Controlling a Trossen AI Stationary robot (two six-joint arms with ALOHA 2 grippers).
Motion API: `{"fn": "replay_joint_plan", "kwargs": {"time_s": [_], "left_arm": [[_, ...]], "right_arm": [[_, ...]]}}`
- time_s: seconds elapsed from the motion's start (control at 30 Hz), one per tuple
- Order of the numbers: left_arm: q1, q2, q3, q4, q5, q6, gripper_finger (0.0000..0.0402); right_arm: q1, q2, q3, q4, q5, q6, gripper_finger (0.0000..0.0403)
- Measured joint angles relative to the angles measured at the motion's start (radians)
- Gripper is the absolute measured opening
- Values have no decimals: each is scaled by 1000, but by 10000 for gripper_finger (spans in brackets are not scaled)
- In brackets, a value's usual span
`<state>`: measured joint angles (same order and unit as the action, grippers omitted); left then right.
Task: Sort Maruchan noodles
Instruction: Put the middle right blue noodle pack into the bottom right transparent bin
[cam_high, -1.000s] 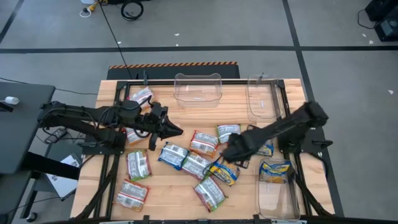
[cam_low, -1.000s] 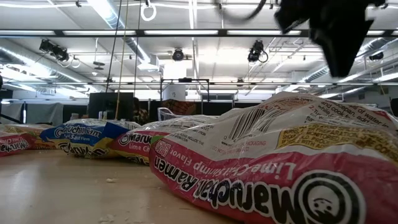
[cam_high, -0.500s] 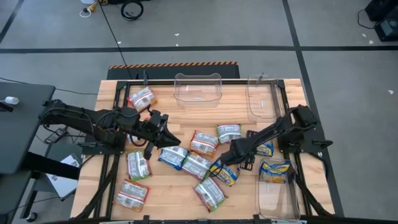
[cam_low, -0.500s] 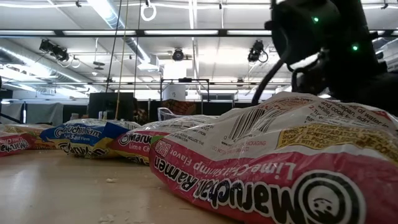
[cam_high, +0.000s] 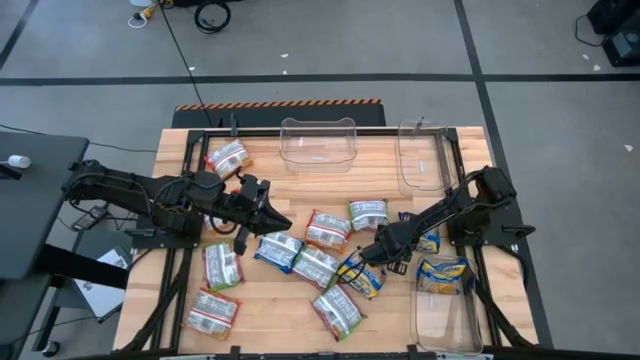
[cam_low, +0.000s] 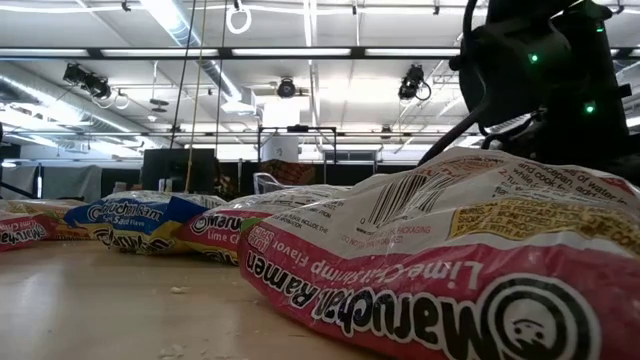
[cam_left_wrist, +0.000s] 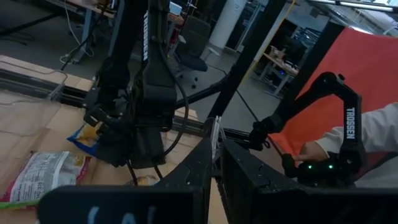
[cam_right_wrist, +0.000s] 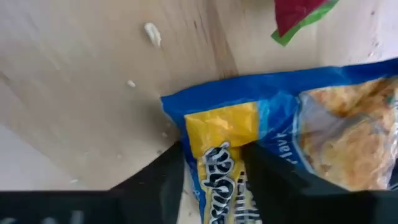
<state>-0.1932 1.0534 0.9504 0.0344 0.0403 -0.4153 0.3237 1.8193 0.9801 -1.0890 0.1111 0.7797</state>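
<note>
Right claw (cam_high: 367, 257) down on the blue-and-yellow noodle packet (cam_high: 361, 277) on the right side of the tabletop (cam_high: 390, 310), fingers (cam_right_wrist: 171, 177) straddling its yellow end, not clamped, left claw (cam_high: 283, 218) pressed together, empty, hovering just left of the red-and-white packet (cam_high: 327, 230), other packets scattered around it

Blue-and-yellow noodle packet (cam_right_wrist: 261, 155), red-and-white packet (cam_low: 440, 270), tan wooden table (cam_high: 390, 310).

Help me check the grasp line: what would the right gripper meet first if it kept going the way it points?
Most likely the blue-and-yellow packet: the right gripper points down at it, a finger on each side of its end.
</note>
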Motion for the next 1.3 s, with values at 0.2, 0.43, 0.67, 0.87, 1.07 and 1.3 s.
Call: {"fn": "replay_joint_plan", "kwargs": {"time_s": [0.2, 0.43, 0.67, 0.87, 1.07, 1.3], "left_arm": [[0, 0, 0, 4, -27, 8, 41], [0, 0, 0, 4, -29, 9, 41], [0, 0, 0, 4, -41, 15, 41], [0, 0, 0, 4, -61, 41, 41], [0, 0, 0, 6, -82, 42, 41], [0, 0, 0, 7, -82, 42, 41]], "right_arm": [[-8, -11, -1, 8, 70, 6, 36], [-33, -133, 102, -92, 51, 38, 28], [-58, -314, 283, -151, -72, 86, 17], [-17, -467, 339, -105, -229, 297, 21], [177, -574, 340, -85, -208, 853, 17], [485, -564, 340, -105, -136, 1451, 23]]}}
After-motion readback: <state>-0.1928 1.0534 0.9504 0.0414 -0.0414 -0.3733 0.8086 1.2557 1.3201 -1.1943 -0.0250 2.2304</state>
